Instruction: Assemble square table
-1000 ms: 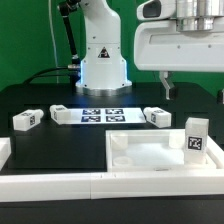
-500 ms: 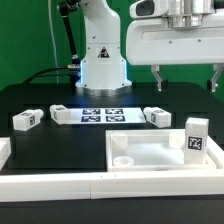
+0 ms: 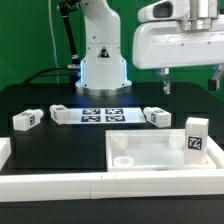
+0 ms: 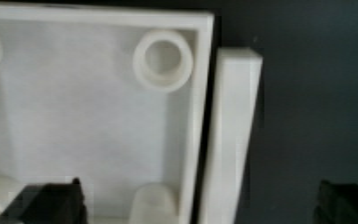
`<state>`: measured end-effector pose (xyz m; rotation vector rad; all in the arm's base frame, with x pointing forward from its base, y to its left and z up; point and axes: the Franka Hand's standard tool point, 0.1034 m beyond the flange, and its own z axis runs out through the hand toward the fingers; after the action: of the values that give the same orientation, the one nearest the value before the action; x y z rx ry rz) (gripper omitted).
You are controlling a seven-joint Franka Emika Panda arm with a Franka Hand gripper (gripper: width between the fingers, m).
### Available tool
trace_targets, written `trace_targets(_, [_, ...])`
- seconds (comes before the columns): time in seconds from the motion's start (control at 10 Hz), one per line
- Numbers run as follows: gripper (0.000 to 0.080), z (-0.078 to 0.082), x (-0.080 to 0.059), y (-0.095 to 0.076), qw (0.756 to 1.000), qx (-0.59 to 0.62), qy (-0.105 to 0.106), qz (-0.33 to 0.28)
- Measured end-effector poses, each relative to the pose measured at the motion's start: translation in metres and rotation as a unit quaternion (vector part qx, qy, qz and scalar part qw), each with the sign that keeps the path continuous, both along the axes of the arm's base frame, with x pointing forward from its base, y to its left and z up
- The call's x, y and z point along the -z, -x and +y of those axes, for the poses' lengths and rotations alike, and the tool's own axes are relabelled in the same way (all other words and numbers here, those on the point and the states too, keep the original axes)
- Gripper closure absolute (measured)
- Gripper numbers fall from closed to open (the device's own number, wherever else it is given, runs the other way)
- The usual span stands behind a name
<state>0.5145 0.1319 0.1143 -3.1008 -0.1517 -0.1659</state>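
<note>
The square tabletop [image 3: 150,152], a white tray with a raised rim, lies at the front right of the black table. One white leg [image 3: 195,138] stands upright at its right side. Three more tagged legs lie loose: one [image 3: 26,120] at the left, one [image 3: 61,113] beside the marker board, one [image 3: 156,116] behind the tray. My gripper [image 3: 192,88] hangs open and empty high above the tray's right part. In the wrist view the gripper [image 4: 202,205] looks down on the tabletop [image 4: 69,110], its round socket [image 4: 163,58] and its rim; dark fingertips [image 4: 51,203] stand wide apart.
The marker board [image 3: 100,115] lies in front of the robot base [image 3: 102,60]. A long white border bar [image 3: 60,185] runs along the front edge, also in the wrist view [image 4: 243,130] next to the tray. Another bar piece [image 3: 4,150] sits at the left.
The gripper shifted slightly to the exterior view's left, then back right, staying open above the tray. The parts have not moved.
</note>
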Motion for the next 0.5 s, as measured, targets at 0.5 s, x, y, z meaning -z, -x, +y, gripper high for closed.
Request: trace_targets(0.5, [0.0151,-0.0055,0.0086,0.0165,0.989,-0.147,0.020,-0.007])
